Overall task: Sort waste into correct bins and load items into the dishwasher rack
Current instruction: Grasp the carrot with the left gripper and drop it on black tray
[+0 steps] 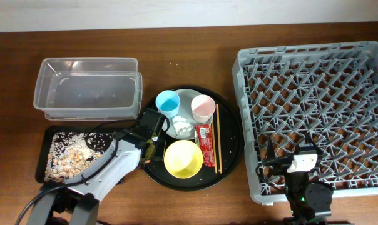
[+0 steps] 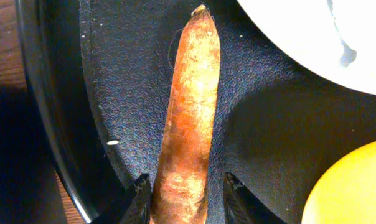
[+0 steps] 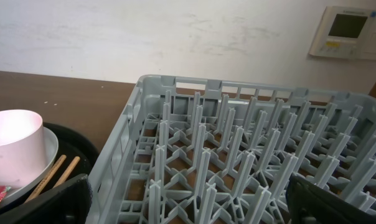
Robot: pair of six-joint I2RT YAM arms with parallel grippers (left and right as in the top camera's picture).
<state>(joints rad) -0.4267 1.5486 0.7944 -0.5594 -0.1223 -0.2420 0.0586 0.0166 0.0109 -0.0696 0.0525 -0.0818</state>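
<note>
Orange carrot stick [image 2: 187, 118], tapered, mottled, maybe pinched

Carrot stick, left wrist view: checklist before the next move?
1. Carrot stick lies between the left gripper fingers: ok, one fingertip on each side of its thick end.
2. Grip closed on it: cannot tell; a sliver of shadow shows at one finger.
3. Neighbours stand apart from the stick: ok, the yellow bowl and plate both show a gap from it.
4. Stick lies flat on the round tray: ok.
5. Black rectangular tray with food scraps is free to drop into: cannot tell, since the left arm covers part of it.
6. Right gripper is out of the way: ok, open at the rack.
</note>
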